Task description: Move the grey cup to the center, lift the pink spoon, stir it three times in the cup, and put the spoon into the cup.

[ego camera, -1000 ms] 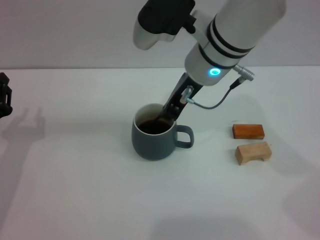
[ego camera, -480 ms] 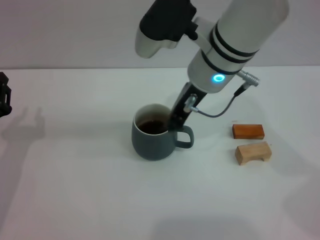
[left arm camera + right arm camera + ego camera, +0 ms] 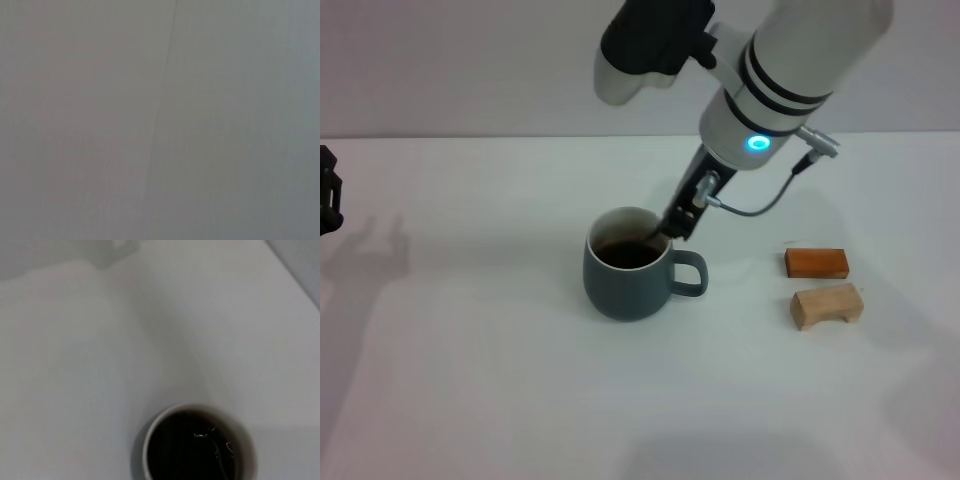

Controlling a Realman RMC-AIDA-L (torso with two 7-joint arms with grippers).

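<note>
- As the stir phase ran, my right gripper (image 3: 672, 226) shifted vs. the two prior head-view frames: 1 s back it sat low over the far-right part of the rim, 0.5 s back it had swung toward the handle side, and at this moment it stood raised a little, just above the rim on the far-right side.
- Meaning for task: that rim-side sweep read as one stir pass in progress. Stir count could not be confirmed from these frames; judged the step as mid-stir, spoon drop-in not yet done.
- Grey cup (image 3: 625, 280) stood upright near table centre, handle toward the robot's right, dark liquid inside. No shift vs. prior frames, so the centring step looked complete.
- Pink spoon (image 3: 216, 449): only a thin glinting line in the dark liquid showed in the right wrist view; part of the handle visible in the head view, between the right gripper's tips and the liquid.
- Right gripper state: cannot tell; presumably holding the spoon, not confirmed.
- Left gripper (image 3: 328, 190) was parked at the table's far left edge, well apart from the cup; state also cannot be told. Left wrist view showed only a plain grey surface.
- Orange block (image 3: 816, 262) and tan block (image 3: 828, 305) lay to the cup's right, apart from it, unchanged.
- Brands/labels/writing: none readable. Only marking: a lit blue ring on my right arm's wrist (image 3: 755, 142).
</note>
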